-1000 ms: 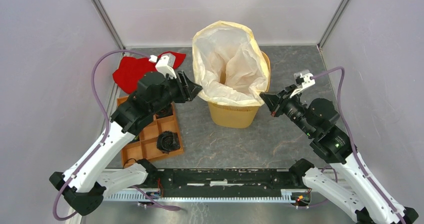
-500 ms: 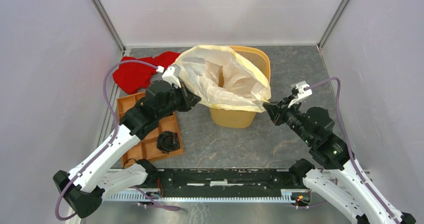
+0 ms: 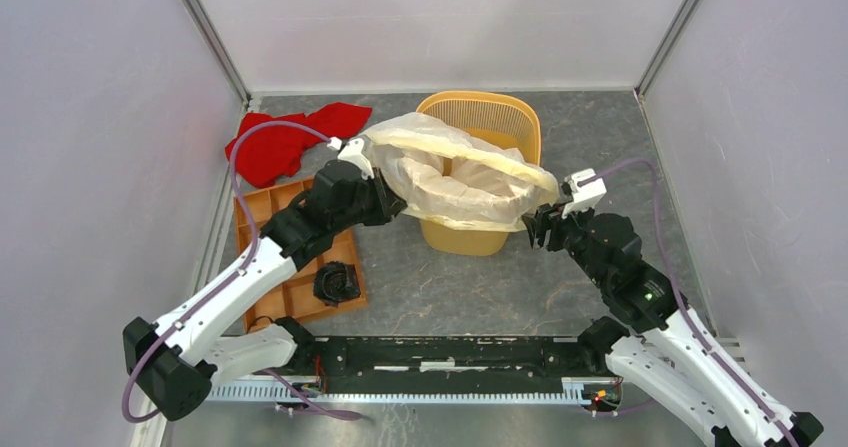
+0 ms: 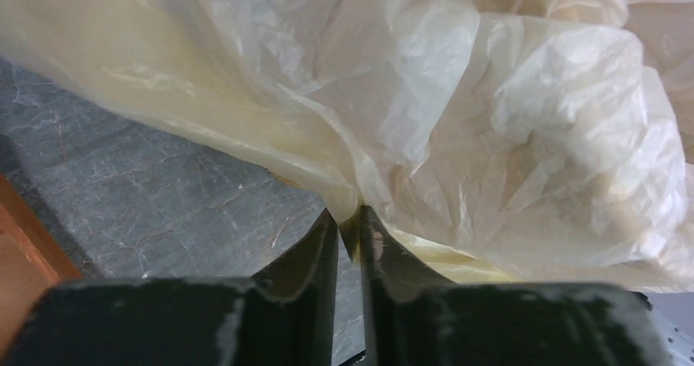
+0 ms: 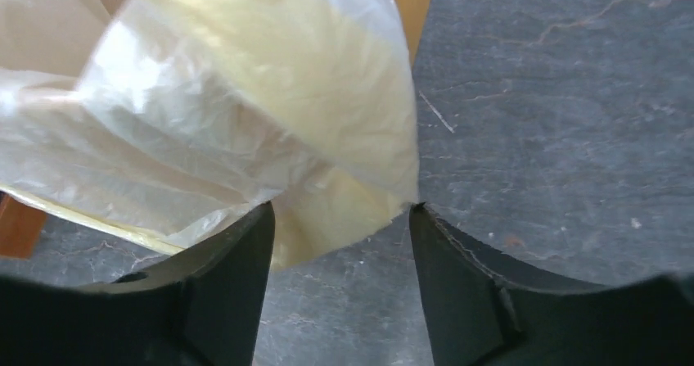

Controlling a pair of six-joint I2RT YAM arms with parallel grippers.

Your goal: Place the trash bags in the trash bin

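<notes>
The trash bag (image 3: pixel 450 172), thin crinkly cream-white plastic, lies slumped across the front half of the trash bin (image 3: pixel 480 102), an orange-yellow mesh basket at the table's centre back. Its mouth sags over the front rim. My left gripper (image 3: pixel 390 205) is at the bag's left edge. In the left wrist view its jaws (image 4: pixel 349 214) are parted by a narrow gap, with a fold of the bag (image 4: pixel 491 120) at the tips. My right gripper (image 3: pixel 535 229) is at the bag's right corner. It stands wide open (image 5: pixel 340 210), and the bag's loose edge (image 5: pixel 245 96) hangs between the fingers.
A red cloth (image 3: pixel 285 142) lies at the back left. An orange compartment tray (image 3: pixel 262 207) with a black item (image 3: pixel 337 283) sits under my left arm. Grey walls close in both sides and the back.
The bag has dropped from standing tall in the bin to sagging over its front rim. Both grippers came lower and nearer. The right gripper opened wide and the left jaws closed to a narrow gap.
</notes>
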